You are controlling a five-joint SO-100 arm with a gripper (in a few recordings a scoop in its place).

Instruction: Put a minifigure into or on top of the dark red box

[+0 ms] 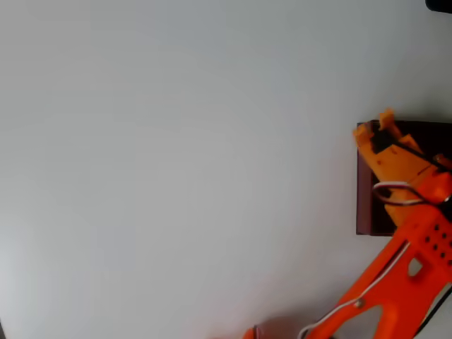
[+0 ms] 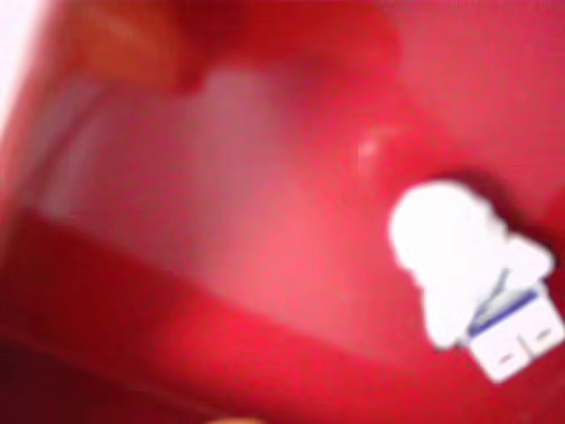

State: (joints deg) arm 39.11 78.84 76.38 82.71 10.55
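The dark red box (image 1: 364,201) sits at the right edge of the overhead view, partly cut off by the frame. My orange gripper (image 1: 375,128) hangs over the inside of the box, and the two prongs of its camera mount stand at the far left corner with the black camera between them. In the wrist view, the blurred red inside of the box (image 2: 247,230) is seen from close up. The white minifigure (image 2: 468,283) with blue marks lies there at the lower right on the box floor, with no finger touching it.
A plain white tabletop (image 1: 176,162) spreads to the left of the box. My orange arm (image 1: 395,282) comes in from the bottom right with a white cable along it. A small dark object (image 1: 439,5) sits in the top right corner.
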